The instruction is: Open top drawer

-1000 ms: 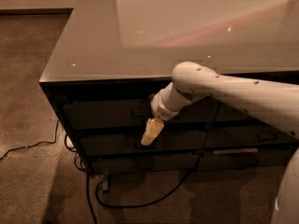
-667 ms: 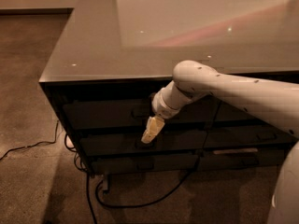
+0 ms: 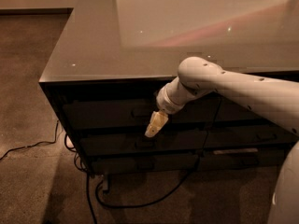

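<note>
The top drawer (image 3: 100,112) is the dark front just under the glossy tabletop, flush with the cabinet face. Its small pull (image 3: 140,112) shows dimly at the centre. My white arm (image 3: 243,90) reaches in from the right, in front of the cabinet. The gripper (image 3: 154,126), pale yellow, points down and left, just right of and slightly below the pull, its tip over the gap between the top drawer and the drawer below. Whether it touches the pull does not show.
Two shallower dark drawers (image 3: 121,146) lie below, with another column of drawers (image 3: 252,136) to the right. Black cables (image 3: 135,202) loop on the floor under the cabinet, and one cable (image 3: 28,146) trails left. The glossy tabletop (image 3: 140,36) overhangs the drawers.
The gripper has risen slightly toward the top drawer's front. The drawers have not moved.
</note>
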`<state>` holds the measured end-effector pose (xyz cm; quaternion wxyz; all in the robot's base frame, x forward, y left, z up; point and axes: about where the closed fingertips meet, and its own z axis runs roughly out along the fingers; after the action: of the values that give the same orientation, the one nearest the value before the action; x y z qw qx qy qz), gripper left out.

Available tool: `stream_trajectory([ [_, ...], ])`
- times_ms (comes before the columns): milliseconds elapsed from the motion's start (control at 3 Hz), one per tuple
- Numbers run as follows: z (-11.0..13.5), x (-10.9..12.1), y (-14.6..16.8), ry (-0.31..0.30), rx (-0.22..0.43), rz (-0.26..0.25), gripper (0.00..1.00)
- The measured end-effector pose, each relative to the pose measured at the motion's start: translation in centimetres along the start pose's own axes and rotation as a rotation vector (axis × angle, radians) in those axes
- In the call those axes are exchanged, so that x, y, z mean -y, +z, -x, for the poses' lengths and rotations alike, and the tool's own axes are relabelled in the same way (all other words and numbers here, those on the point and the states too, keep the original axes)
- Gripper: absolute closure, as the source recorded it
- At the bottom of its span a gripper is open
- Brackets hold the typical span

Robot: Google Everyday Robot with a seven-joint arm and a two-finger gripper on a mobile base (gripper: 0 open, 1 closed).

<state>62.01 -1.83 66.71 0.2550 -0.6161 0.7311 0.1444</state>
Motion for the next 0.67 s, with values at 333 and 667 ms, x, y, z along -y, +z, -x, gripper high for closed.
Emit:
stream_trajectory([
  [333,0.0,-0.1,1.1,0.008,0.022,0.008,0.00],
  [667,0.2,0.0,2.8,0.004,0.029,0.024,0.00],
])
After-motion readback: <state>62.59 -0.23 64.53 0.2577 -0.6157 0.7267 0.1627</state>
